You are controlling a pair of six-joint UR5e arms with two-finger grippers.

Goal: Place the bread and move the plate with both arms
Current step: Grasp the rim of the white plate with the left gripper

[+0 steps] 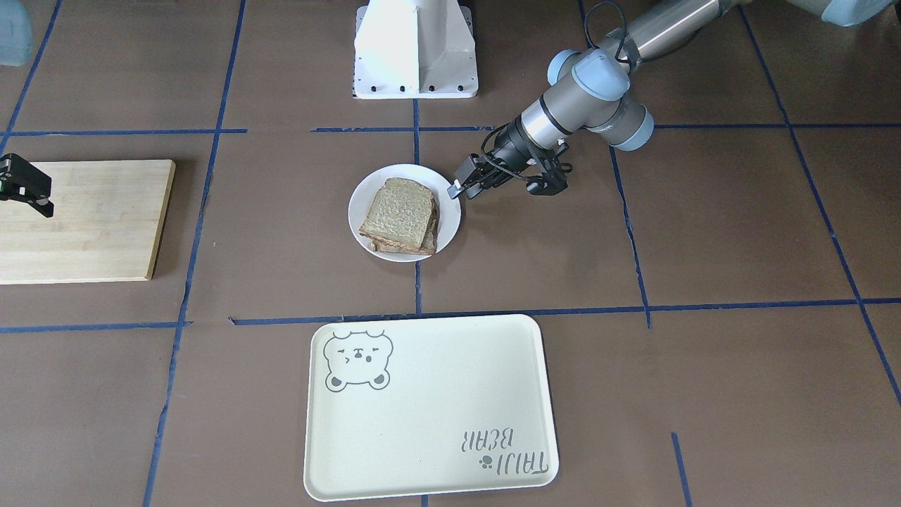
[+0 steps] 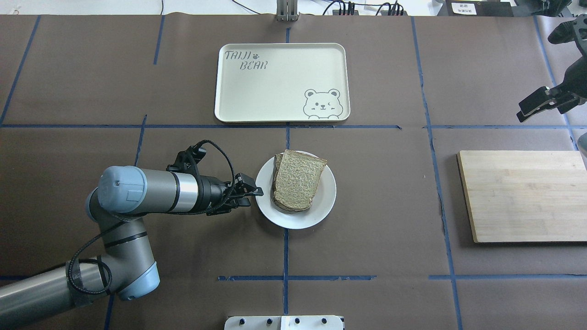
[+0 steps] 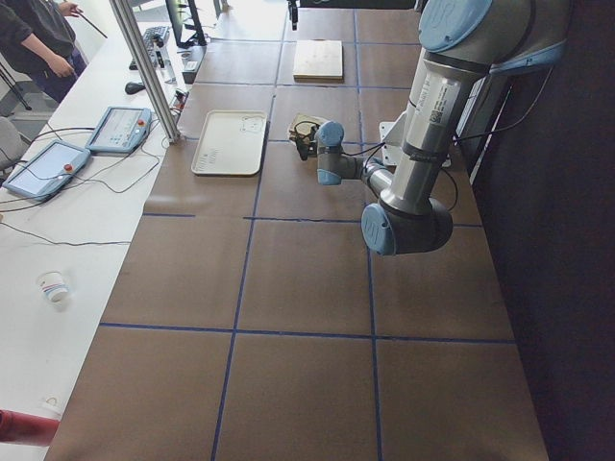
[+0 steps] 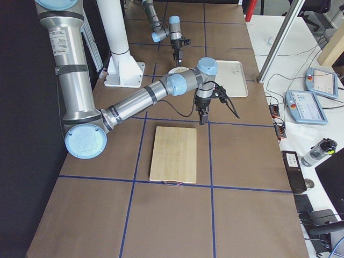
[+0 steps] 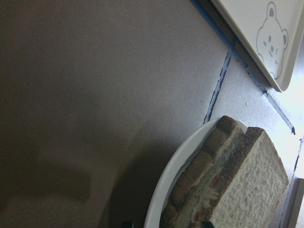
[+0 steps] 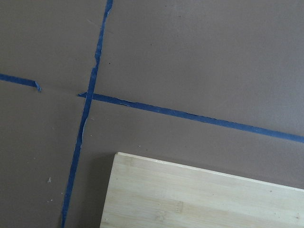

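**Squarely on the plate: bread stacked, left tool at the rim**

Nearest, at the middle of the counter's [image 2: 390, 238] near edge, stands the white pedestal base [image 2: 284, 322]. From the near left corner the left arm [image 2: 156, 190] stretches low toward the middle. The left tool [image 2: 254, 191] meets the left rim of the plate [image 2: 321, 208]. Its fingertips sit right at that rim, but I cannot tell whether they pinch it or only flank it.

The plate is small, round and glossy white. It lies flat about the middle of the counter, across a blue tape line [image 2: 285, 256] that runs from the near edge to the far edge.

On the plate rests the bread [image 2: 299, 178], the topmost piece of a stack. Its long axis runs from the near edge toward the far edge, leaning slightly toward the right end. The rounded end points at the near edge and the squarer, two-cornered end at the far edge. Its face is light tan and finely speckled, framed by a thin brown crust. It covers most of a darker slice [image 1: 401, 247], whose edge peeps out beneath it.

Toward the right end lies a wooden board [image 2: 523, 197], well apart from the plate. The right tool [image 2: 525, 111] hangs above the counter by the board's far left corner, jaws apart and holding nothing.

Farthest, at the middle of the far edge, lies the cream tray [image 2: 275, 91] with its bear drawing, apart from the plate.
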